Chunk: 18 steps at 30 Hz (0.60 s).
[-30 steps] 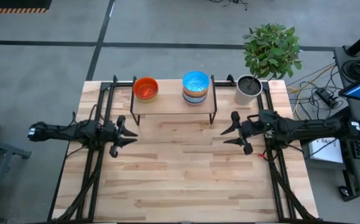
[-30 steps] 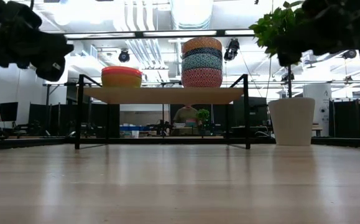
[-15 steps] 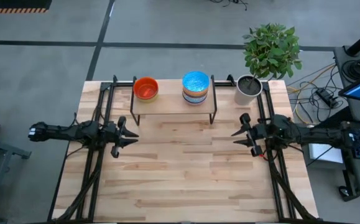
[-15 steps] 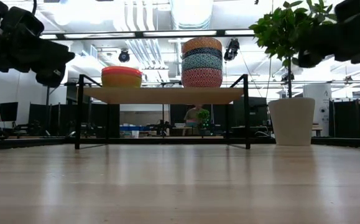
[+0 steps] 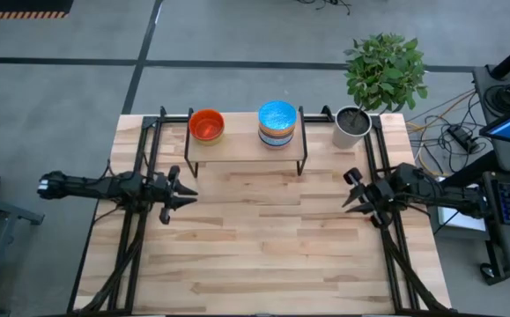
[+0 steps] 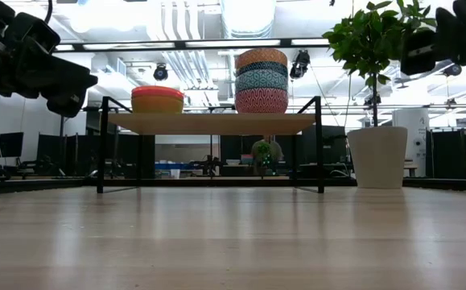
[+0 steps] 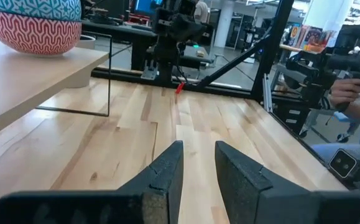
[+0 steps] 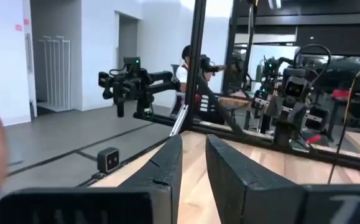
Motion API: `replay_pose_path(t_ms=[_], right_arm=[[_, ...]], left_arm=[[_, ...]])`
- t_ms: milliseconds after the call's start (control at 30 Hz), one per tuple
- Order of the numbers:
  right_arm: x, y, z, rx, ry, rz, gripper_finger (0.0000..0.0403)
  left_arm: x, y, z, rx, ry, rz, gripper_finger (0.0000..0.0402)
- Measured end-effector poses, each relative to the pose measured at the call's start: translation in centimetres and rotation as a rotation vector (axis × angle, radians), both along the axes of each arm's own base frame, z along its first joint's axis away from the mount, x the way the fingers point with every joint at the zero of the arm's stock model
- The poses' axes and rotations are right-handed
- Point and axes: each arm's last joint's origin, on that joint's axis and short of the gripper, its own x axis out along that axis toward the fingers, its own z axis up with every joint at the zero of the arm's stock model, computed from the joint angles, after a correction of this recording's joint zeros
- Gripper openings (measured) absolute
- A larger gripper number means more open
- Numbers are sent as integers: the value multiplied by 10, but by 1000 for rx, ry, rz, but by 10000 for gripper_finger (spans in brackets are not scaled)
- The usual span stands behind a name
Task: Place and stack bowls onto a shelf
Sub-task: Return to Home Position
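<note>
**Two bowl stacks on the shelf, both end effectors empty**

The shelf (image 5: 241,148), a light wooden board on thin black legs, stands at the desk's (image 5: 263,255) 12 o'clock edge. Its long axis runs from 9 to 3 o'clock. The bowls sit upright on it, mouths up.

Toward the board's 9 o'clock end is a low stack (image 5: 206,125). From above it shows an orange-red bowl, and the low view shows an orange-red rim over a yellow wall. Toward the 3 o'clock end is a taller stack (image 5: 277,121), whose top bowl is speckled blue inside. From the side it shows an orange patterned bowl on top, a blue-and-white one in the middle and a red-and-white wavy one at the base. The two stacks stand apart, with bare board between them.

The left end effector (image 5: 184,193) hovers over the desk at 9 o'clock, pointing toward 3. Its fingers are a narrow gap apart and hold nothing. The right end effector (image 5: 349,191) hovers at 3 o'clock, pointing toward 9, also narrowly parted and empty.

A potted plant (image 5: 352,126) stands at the desk's 1 o'clock corner, just beside the shelf.
</note>
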Motion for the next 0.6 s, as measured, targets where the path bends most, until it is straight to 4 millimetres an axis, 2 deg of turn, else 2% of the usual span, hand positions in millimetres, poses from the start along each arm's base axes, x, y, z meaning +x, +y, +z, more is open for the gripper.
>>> replay_pose_path(t_ms=[367,600], right_arm=[[0,0,-2,-68,-18,2,47],[4,0,-13,-10,134,8,47]], left_arm=[[1,0,-2,3,25,1,76],[2,0,-3,4,34,0,76]])
